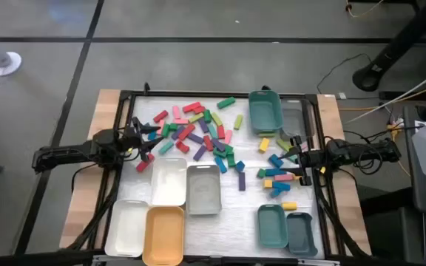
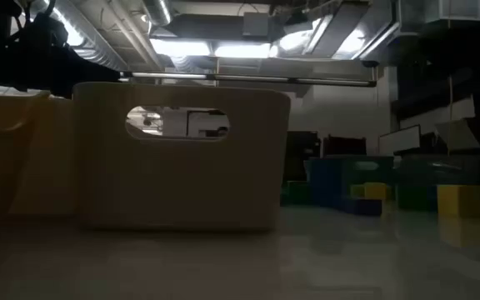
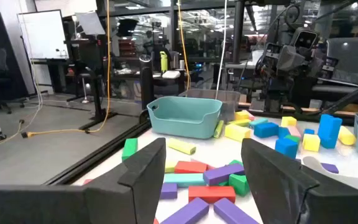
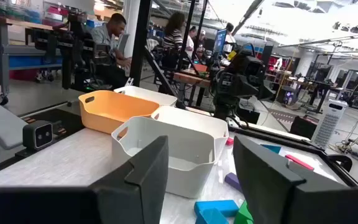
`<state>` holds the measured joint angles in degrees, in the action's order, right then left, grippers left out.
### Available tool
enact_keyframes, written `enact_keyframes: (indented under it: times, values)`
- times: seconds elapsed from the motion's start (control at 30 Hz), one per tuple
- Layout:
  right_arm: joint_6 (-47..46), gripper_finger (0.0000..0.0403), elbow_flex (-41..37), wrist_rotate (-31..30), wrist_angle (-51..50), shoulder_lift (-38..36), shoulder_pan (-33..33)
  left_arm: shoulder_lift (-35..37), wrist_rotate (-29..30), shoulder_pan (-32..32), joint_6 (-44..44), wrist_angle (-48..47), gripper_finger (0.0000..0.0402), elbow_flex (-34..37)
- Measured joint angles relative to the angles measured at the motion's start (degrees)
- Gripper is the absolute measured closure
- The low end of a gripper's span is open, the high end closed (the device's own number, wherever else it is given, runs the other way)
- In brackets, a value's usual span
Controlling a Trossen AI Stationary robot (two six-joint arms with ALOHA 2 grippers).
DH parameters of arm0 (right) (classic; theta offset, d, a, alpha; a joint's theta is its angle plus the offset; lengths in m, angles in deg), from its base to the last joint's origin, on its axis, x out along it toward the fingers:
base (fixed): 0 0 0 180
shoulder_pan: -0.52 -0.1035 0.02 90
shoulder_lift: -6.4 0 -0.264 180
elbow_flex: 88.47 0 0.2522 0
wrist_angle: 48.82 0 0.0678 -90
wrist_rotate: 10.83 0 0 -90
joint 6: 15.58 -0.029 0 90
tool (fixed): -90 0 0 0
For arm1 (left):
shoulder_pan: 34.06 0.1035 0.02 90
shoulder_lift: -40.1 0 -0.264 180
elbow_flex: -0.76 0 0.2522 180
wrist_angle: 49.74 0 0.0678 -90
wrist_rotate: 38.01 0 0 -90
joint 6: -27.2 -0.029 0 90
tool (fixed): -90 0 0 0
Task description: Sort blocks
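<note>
Your left pincer (image 1: 145,142) hangs wide and empty at the centre-left pile of blocks (image 1: 194,133), poised to pick. Trays below wait for sorted colours. At centre right, your right pincer (image 1: 299,159) gapes empty over more blocks.

Both arms are dark, near-black, built of chunky jointed segments; black cables trail from each toward the table's edges. The left gripper (image 1: 148,142) ends in two broad, flat, matte charcoal fingers (image 3: 146,167) with angular, chamfered tips; the right gripper (image 1: 299,167) carries an identical pair, its fingers (image 4: 143,167) equally plain, without visible markings or screws.
</note>
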<state>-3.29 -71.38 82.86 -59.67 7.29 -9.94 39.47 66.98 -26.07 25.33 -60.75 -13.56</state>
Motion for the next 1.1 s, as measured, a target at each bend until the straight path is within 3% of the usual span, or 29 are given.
enact_keyframes:
  times: [1.1]
  values:
    - [0.0, 0.0221, 0.0, -0.2, -4.6, 0.0, 0.0, 0.0, 0.0, 0.0, 0.0, 0.0, 0.0203, 0.0]
